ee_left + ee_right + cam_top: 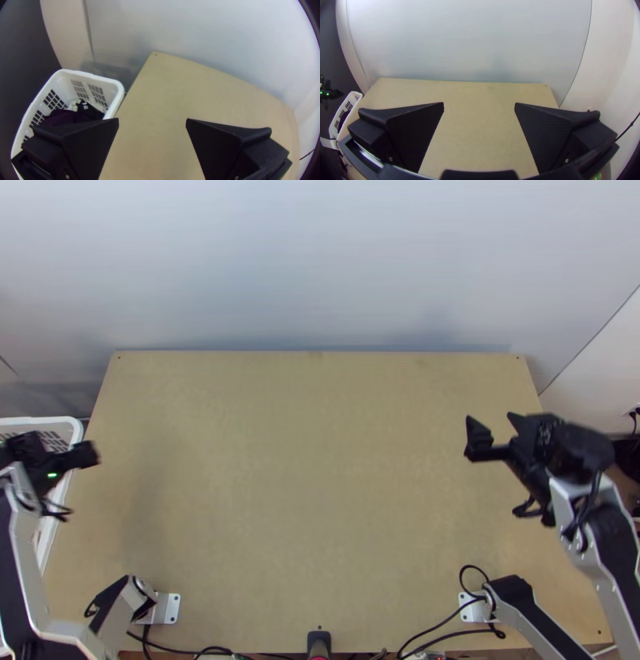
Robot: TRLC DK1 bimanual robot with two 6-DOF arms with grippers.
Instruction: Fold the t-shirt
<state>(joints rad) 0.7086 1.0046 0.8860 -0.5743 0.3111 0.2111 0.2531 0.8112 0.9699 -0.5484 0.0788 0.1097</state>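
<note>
1. Basket (115,100), white with slotted sides, standing just beside the table (312,460), off its left edge, and there's laundry in it!
2. Dark purple cloth (65,117) lies bunched inside, right next to a black cloth (90,110) with small white marks, and a pale bit (72,106) pokes up beside them. Is one of these the t-shirt? I can't tell from here.
3. Over to my left pincer (85,455): it's up around the table's left edge, near the basket, its two black fingers wide apart, tabletop showing between them.
4. And my right pincer (490,418)! Over the right part of the table, fingers spread wide too, pointing towards the far side, with bare wood between them in its wrist view.
5. Behind it all, a pale wall (320,260) along the far edge; black cables (436,626) loop by the near one.
</note>
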